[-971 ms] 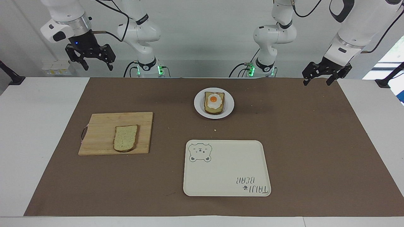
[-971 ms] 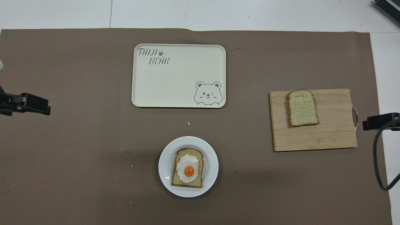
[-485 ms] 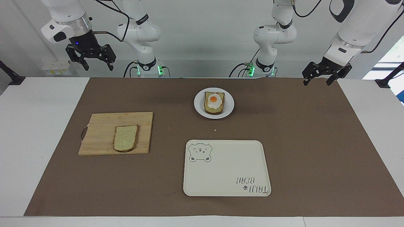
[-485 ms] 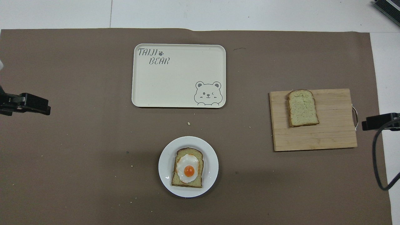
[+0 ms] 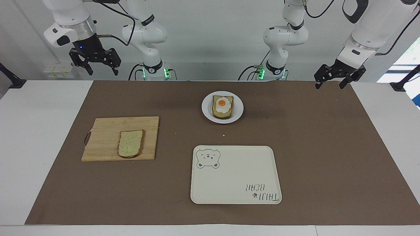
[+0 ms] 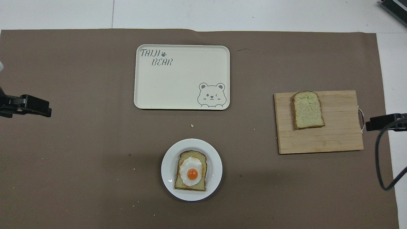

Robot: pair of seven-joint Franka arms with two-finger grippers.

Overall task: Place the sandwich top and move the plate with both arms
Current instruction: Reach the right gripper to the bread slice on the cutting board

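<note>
The sandwich top, a plain bread slice, lies flat on a wooden cutting board toward the right arm's end of the table; it also shows in the overhead view. The small white plate holds a bread slice topped with a fried egg and sits near the robots at mid-table; the plate also shows in the overhead view. My right gripper hangs open and empty, high in the air beside the board's handle end. My left gripper hangs open and empty over the mat's corner at the left arm's end.
A cream rectangular tray with a bear drawing lies farther from the robots than the plate; it also shows in the overhead view. A brown mat covers the table. A few crumbs lie between plate and tray.
My right gripper has barely moved. The left arm, the bread, the plate and the tray have not moved.
</note>
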